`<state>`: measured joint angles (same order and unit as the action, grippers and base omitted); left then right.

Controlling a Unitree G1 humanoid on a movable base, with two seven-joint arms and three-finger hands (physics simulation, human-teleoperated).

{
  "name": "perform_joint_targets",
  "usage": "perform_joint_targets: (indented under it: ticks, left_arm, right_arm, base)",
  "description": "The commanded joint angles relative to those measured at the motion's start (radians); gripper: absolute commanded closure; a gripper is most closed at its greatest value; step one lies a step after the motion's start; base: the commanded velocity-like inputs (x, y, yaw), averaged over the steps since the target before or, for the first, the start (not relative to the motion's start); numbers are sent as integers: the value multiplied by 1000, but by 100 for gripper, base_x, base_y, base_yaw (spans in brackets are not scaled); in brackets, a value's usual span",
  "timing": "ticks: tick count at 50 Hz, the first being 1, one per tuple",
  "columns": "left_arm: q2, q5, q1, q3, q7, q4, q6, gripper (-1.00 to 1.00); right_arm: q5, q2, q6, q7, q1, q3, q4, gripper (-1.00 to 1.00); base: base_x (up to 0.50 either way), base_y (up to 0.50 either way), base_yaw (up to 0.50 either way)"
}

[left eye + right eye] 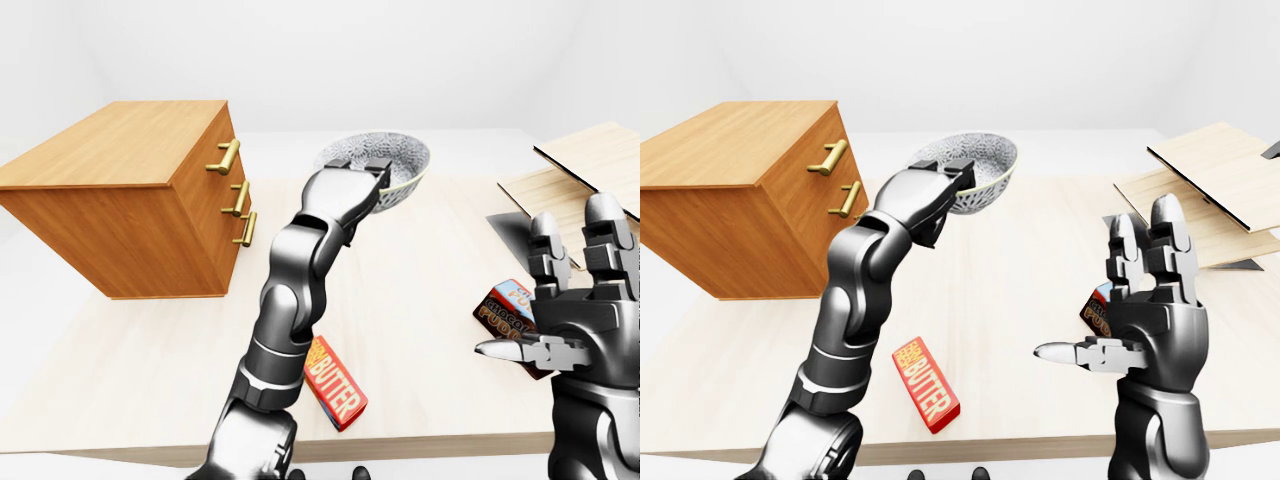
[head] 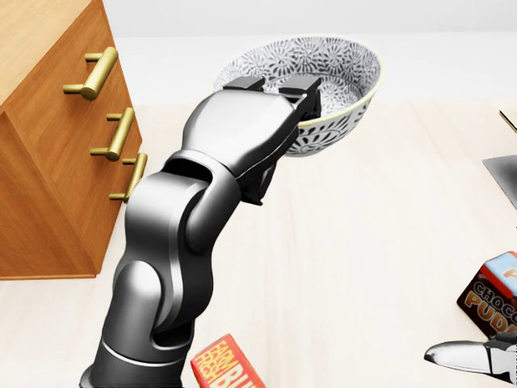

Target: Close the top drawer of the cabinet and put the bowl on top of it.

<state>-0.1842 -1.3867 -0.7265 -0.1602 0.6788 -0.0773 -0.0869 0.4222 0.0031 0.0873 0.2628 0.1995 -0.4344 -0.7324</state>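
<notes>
A patterned grey-and-white bowl (image 2: 339, 69) hangs in the air above the table, right of the wooden cabinet (image 1: 120, 170). My left hand (image 2: 279, 90) is shut on its near rim, two fingers (image 2: 300, 84) hooked over the edge into the bowl. The cabinet stands at the left with three gold handles; the top drawer's handle (image 2: 95, 73) sits in line with the others and its face looks flush. The cabinet's top (image 1: 130, 140) is bare. My right hand (image 1: 1140, 290) is open at the right, fingers spread upward, holding nothing.
A red butter box (image 1: 335, 382) lies near the table's bottom edge beside my left arm. A chocolate pudding box (image 2: 494, 295) sits under my right hand. Wooden boards (image 1: 585, 160) and a dark flat thing (image 2: 505, 174) lie at the right.
</notes>
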Motion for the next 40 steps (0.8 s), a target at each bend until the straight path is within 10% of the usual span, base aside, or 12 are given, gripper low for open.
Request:
perform_joint_targets:
  ticks: [1, 40]
  left_arm:
    - [50, 62, -76, 50, 19, -8, 0, 100]
    - [329, 414, -335, 158, -90, 233, 0, 100]
  right_arm:
    - [-10, 4, 0, 5, 6, 11, 9, -100]
    - [-63, -2, 0, -12, -4, 74, 54, -100]
  base:
    - [0, 0, 0]
    - [0, 0, 0]
